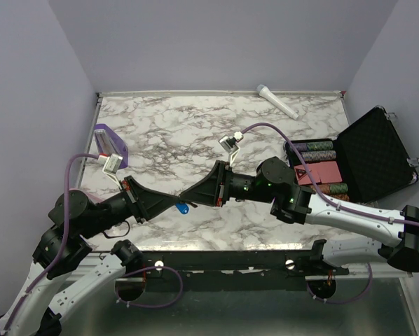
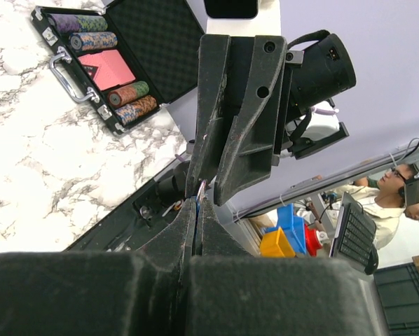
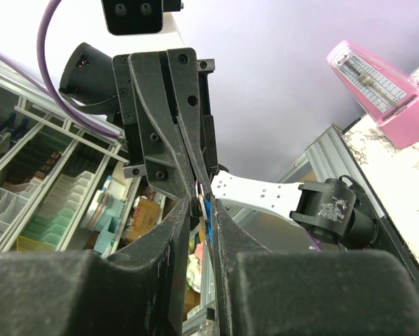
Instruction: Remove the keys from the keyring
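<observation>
Two arms meet over the marble tabletop (image 1: 265,224).
The left claw (image 1: 173,201) and right claw (image 1: 190,194) touch tip to tip high above the table, a blue tag (image 1: 184,208) showing just beneath them. A purple wedge (image 1: 110,142) sits far left, an open black case (image 1: 378,150) far right.

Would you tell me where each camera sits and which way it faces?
Top external: above and behind, looking down at the table; both arms show.
Left wrist: on left arm, facing the right gripper and case; own fingers show.
Right wrist: on right arm, facing the left gripper; own fingers show.
All share the tag the left gripper pinches.
</observation>
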Action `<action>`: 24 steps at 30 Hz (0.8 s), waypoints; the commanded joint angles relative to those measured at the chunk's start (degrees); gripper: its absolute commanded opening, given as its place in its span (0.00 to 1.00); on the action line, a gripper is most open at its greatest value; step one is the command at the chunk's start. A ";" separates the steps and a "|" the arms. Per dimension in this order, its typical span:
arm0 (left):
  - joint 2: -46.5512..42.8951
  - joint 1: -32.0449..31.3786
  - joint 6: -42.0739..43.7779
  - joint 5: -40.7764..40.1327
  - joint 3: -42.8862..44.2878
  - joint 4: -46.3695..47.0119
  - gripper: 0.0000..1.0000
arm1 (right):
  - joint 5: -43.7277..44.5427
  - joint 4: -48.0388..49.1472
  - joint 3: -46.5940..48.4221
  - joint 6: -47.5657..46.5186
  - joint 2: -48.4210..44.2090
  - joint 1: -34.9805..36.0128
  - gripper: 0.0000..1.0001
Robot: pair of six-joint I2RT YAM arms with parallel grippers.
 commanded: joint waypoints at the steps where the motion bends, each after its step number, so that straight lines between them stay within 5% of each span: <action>1: 0.02 -0.09 0.41 -2.37 1.65 1.66 0.00 | -0.36 -0.21 1.02 -0.98 0.40 1.29 0.24; 24: 0.81 -0.18 0.50 -1.41 1.21 1.93 0.00 | -0.97 -0.74 2.25 -1.51 1.98 1.47 0.16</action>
